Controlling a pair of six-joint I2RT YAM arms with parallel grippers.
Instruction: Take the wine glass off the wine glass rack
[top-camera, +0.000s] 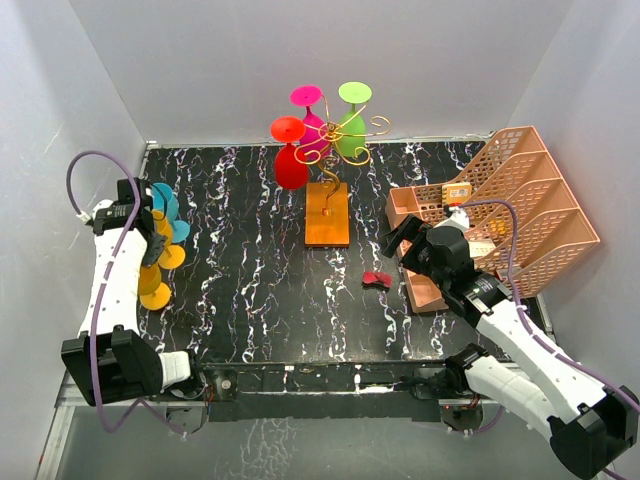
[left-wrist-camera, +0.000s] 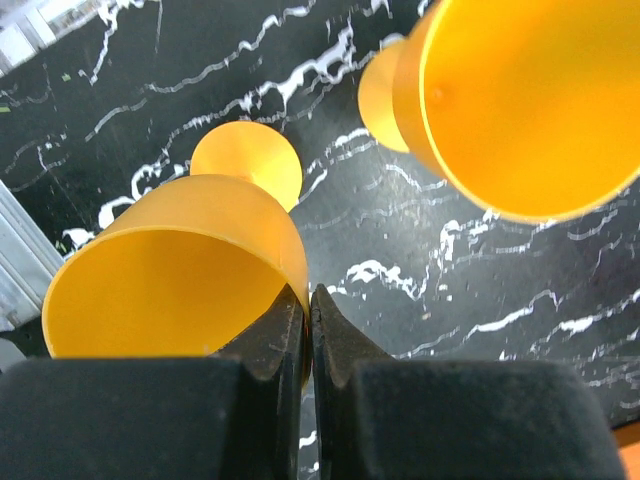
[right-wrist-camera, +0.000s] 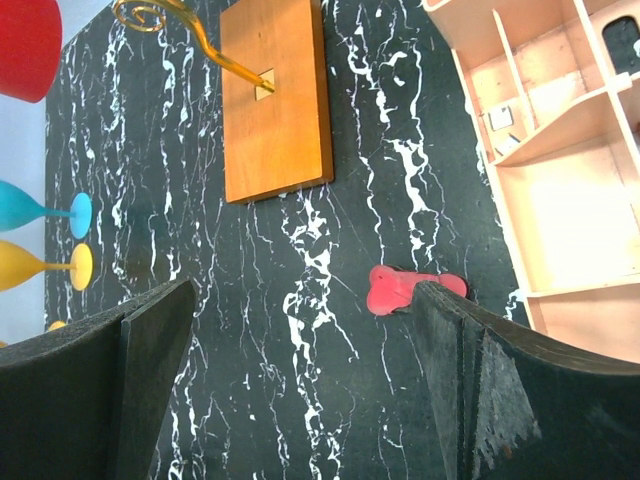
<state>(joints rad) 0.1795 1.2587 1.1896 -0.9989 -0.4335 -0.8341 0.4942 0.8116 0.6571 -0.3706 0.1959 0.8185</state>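
The wine glass rack (top-camera: 327, 215) is a gold wire stand on an orange-brown wooden base, at the table's centre back. A red (top-camera: 290, 152), a magenta (top-camera: 311, 122) and a green wine glass (top-camera: 352, 122) hang upside down from its scroll arms. My left gripper (top-camera: 158, 232) is at the far left, shut on the rim of a yellow wine glass (left-wrist-camera: 170, 270); a second yellow glass (left-wrist-camera: 520, 100) is close by. My right gripper (right-wrist-camera: 305, 290) is open and empty, well above the table to the right of the rack's base (right-wrist-camera: 275, 95).
Blue glasses (top-camera: 168, 205) and yellow glasses (top-camera: 156, 294) stand clustered at the left edge. A peach lattice desk organiser (top-camera: 520, 210) fills the right side. A small red object (top-camera: 377, 279) lies on the black marble table, by my right finger (right-wrist-camera: 470, 370).
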